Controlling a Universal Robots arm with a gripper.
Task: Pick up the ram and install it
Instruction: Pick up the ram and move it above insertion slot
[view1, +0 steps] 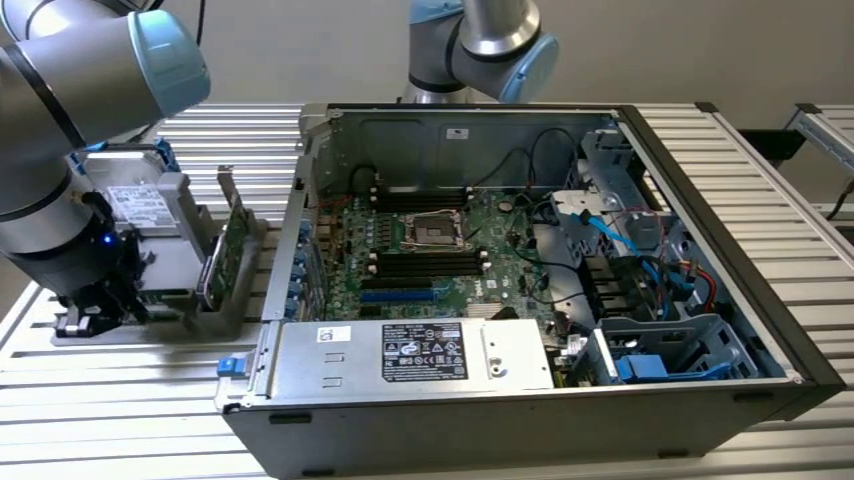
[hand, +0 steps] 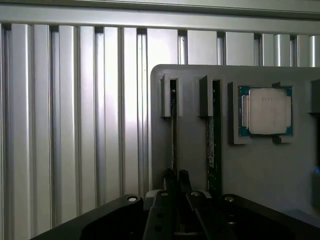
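The gripper (hand: 176, 176) had its fingers drawn close together, pinching the ram (hand: 173, 132) that stood on edge between them in a gray holder (hand: 260, 170).

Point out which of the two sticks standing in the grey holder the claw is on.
The ram in the slot farther from the CPU; the claw grips its top edge.
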